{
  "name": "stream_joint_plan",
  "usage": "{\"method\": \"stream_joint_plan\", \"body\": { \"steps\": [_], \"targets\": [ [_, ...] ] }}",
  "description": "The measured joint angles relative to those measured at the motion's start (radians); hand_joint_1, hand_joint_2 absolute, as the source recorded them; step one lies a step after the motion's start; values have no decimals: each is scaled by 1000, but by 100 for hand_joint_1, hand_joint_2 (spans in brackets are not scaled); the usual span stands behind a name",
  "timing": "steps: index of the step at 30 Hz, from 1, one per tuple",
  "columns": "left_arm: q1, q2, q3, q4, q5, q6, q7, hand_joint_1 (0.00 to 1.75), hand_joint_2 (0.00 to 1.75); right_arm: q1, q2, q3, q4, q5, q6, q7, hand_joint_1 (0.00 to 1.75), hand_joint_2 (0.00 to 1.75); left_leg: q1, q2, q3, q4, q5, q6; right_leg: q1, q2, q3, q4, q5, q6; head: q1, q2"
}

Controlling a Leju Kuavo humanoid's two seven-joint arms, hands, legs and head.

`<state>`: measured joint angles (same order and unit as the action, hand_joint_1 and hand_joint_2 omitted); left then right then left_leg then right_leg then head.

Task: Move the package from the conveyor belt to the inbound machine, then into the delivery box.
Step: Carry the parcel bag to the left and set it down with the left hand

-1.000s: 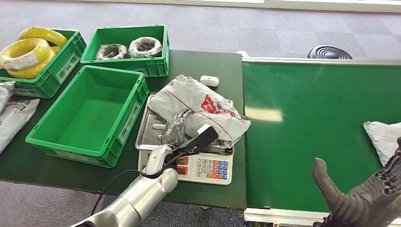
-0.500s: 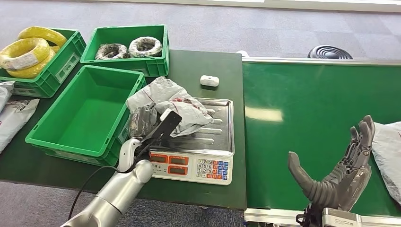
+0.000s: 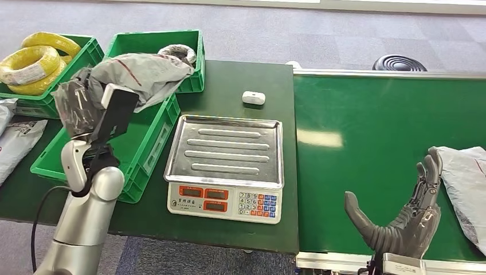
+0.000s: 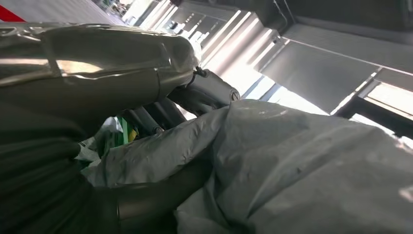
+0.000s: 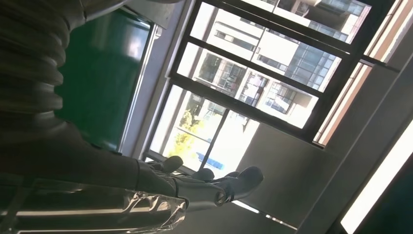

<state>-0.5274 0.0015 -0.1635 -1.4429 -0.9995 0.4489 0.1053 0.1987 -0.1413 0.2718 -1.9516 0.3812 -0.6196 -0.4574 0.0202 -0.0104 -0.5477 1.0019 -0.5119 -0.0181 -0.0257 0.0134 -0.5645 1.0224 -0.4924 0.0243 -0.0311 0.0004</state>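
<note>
Over green bin (image 3: 150, 143) | L hand (image 3: 80, 106) grips package (image 3: 143, 71) – fingers hidden | R hand (image 3: 410, 220) spread, empty

The left robot hand (image 3: 80, 106) has lifted the package (image 3: 143, 71) off the scale tray (image 3: 226, 150) and carried it over the green box (image 3: 146, 150). The tray now lies bare. The right robot hand (image 3: 408, 220) has risen beside a second package (image 3: 467, 177) on the belt (image 3: 367, 143).

table (image 3: 240, 80): bins (image 3: 114, 143), scale (image 3: 226, 166), small white device (image 3: 253, 97) | belt (image 3: 367, 143): parcel (image 3: 467, 177)
</note>
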Motion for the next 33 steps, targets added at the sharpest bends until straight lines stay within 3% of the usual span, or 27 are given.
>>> {"method": "stream_joint_plan", "body": {
  "steps": [1, 4, 5, 10, 20, 25, 29, 33],
  "targets": [
    [-1, 11, 16, -7, 2, -11, 6, 164, 175, 3, 1, -1, -1, 5, 1, 5, 0, 175, 0, 0, 0, 0, 0, 0, 0, 0, 0, 0, 0, 0, 0, 0],
    [-13, 46, 60, 4, 30, -69, 26, 41, 175, 8, 5, -10, -6, 17, 7, 21, 0, 175, 0, 0, 0, 0, 0, 0, 0, 0, 0, 0, 0, 0, 0, 0],
    [-20, 59, 72, 17, 49, -101, 34, 8, 175, 9, 6, -14, -8, 19, 9, 26, 0, 175, 0, 0, 0, 0, 0, 0, 0, 0, 0, 0, 0, 0, 0, 0],
    [-30, 109, 108, 92, 94, -184, 63, 0, 175, 16, 7, -30, -16, 18, 17, 37, 0, 175, 0, 1, 0, 0, 0, 0, 0, 0, 0, 0, 0, 0, 0, 0],
    [-8, 174, 157, 195, 38, -167, 95, 0, 175, 17, 6, -42, -17, 5, 21, 36, 0, 175, 0, 0, -1, 0, 0, 0, 0, 0, -1, 0, 0, 0, 0, 0],
    [14, 195, 170, 200, -87, -122, 118, 0, 175, 21, 1, -42, -17, 0, 18, 36, 0, 175, 0, 1, 0, 0, 0, 0, 0, 0, -1, 0, 0, 0, 0, 0],
    [82, 194, 210, 102, -46, -30, 27, 0, 175, 45, -1, -44, -18, 12, 2, 37, 0, 175, 0, 1, -1, 0, 0, 0, 0, 0, -2, 0, 0, 0, 0, 0],
    [201, 165, 234, -110, 267, -30, -150, 0, 175, 104, -1, -55, -44, 30, -18, 39, 0, 175, 0, 1, -2, 0, -1, 0, 0, 1, -2, 0, -1, 0, 0, 0]
  ]
}}
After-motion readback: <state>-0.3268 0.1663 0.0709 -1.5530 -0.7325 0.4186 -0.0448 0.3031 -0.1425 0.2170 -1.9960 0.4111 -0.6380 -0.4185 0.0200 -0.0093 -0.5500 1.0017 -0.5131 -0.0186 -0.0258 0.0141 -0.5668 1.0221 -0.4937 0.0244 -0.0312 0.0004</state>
